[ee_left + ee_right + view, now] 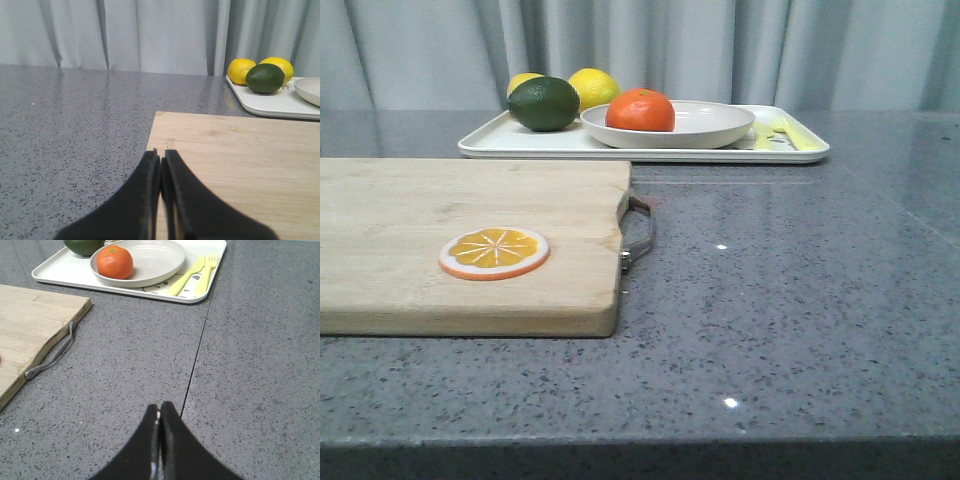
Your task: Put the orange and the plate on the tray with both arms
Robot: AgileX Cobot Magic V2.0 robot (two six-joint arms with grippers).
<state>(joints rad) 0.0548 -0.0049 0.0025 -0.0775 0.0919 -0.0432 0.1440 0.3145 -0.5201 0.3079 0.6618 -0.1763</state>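
The orange [640, 110] lies in the off-white plate [720, 125], and the plate rests on the white tray [490, 140] at the back of the table. In the right wrist view the orange [114, 262], plate [155, 260] and tray [55, 271] show far ahead. My right gripper [159, 409] is shut and empty over the grey counter. My left gripper [160, 156] is shut and empty over the near corner of the wooden board [240, 165]. Neither gripper shows in the front view.
A dark green lime [543, 103] and two lemons [593, 87] sit on the tray's left part. A wooden cutting board [420, 240] with a metal handle [640, 230] lies front left and bears an orange slice [494, 252].
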